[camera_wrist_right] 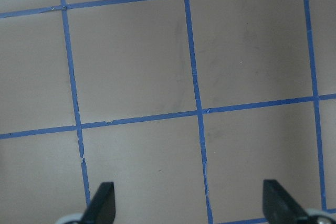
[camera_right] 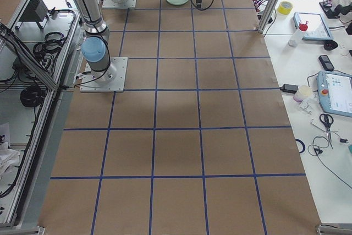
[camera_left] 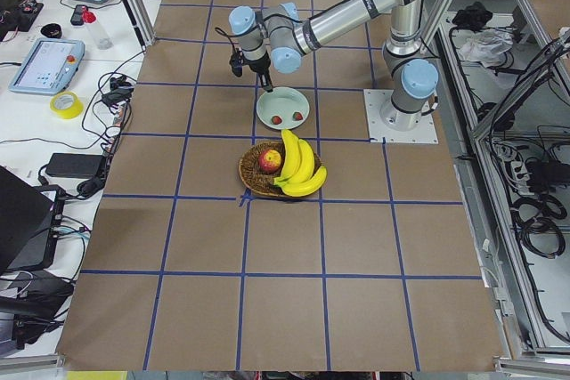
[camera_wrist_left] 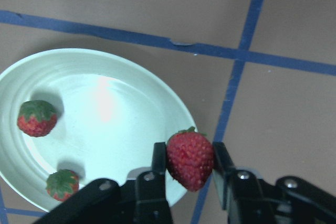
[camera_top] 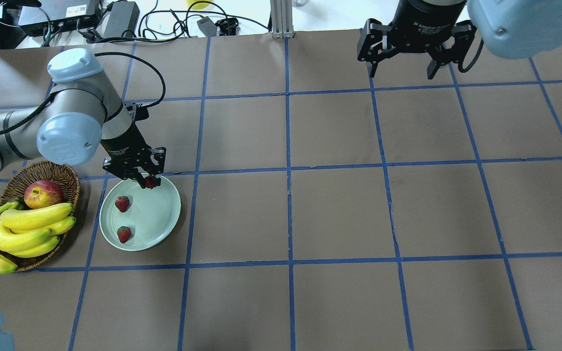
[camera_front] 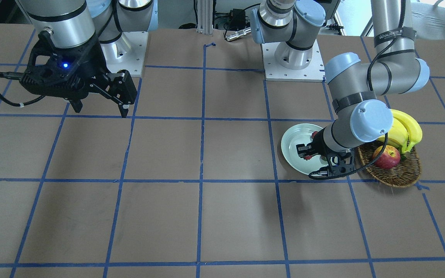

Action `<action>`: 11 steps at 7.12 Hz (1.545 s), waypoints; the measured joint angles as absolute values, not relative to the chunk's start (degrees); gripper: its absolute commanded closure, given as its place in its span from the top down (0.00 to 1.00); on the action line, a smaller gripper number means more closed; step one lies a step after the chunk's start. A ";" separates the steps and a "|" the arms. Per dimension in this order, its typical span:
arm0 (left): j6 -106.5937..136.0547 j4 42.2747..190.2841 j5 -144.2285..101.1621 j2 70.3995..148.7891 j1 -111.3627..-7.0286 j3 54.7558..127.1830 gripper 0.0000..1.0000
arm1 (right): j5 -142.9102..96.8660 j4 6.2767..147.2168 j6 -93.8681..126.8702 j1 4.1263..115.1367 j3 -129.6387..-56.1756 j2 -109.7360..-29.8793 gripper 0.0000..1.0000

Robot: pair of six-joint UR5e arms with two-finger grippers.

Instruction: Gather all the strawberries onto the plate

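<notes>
Brown taped table [camera_top: 339, 209]; left hand [camera_wrist_left: 190, 167] with one strawberry [camera_wrist_left: 189, 156] above plate [camera_wrist_left: 131, 103] rim

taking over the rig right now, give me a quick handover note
Left gripper: jaws shut on the third strawberry, held over the plate near its rim.
Right gripper: open, holding nothing, away from the fruit.
Done: two strawberries lie on the plate.
Left: release the held one onto the plate. Probably move it inward first, since it hangs close to the edge.
</notes>
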State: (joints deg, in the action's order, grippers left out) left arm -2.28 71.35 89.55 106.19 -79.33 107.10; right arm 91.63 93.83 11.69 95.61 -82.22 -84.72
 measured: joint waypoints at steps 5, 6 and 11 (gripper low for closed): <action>-3.32 71.23 89.44 104.39 -77.84 108.15 1.00 | 91.45 93.82 11.14 95.38 -82.15 -85.87 1.00; -3.34 72.20 89.48 102.92 -78.24 106.64 1.00 | 91.29 93.72 10.99 95.32 -82.15 -86.37 1.00; -3.26 85.39 87.41 92.40 -81.71 94.35 1.00 | 91.23 93.43 11.07 95.43 -82.17 -87.01 1.00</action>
State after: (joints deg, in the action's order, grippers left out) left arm -3.26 85.39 87.41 92.40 -81.71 94.35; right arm 91.23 93.43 11.07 95.43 -82.17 -87.01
